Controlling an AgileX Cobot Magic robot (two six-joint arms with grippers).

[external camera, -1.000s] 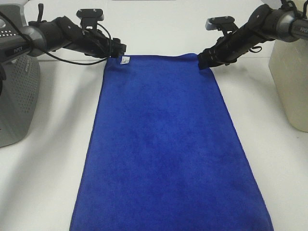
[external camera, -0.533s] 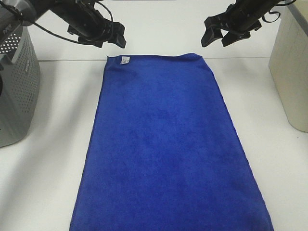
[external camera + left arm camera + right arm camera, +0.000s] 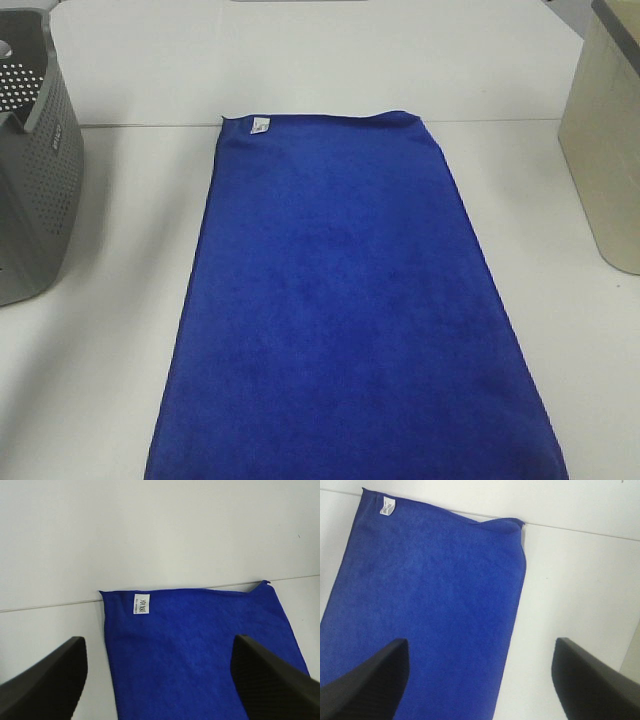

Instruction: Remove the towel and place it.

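Exterior high view gives you the towel [image 3: 345, 300] spread flat along the worktop [image 3: 120, 380], reaching its far edge; both wrist views show each end effector [image 3: 157, 680] [image 3: 480, 680] spread wide, empty, above it.

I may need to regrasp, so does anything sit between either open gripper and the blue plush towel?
Nothing visible does. The blue plush towel lies flat and bare on the white table, and both the left gripper and right gripper look straight at it.

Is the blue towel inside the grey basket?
No, the towel lies flat on the white table, apart from the grey basket at the side.
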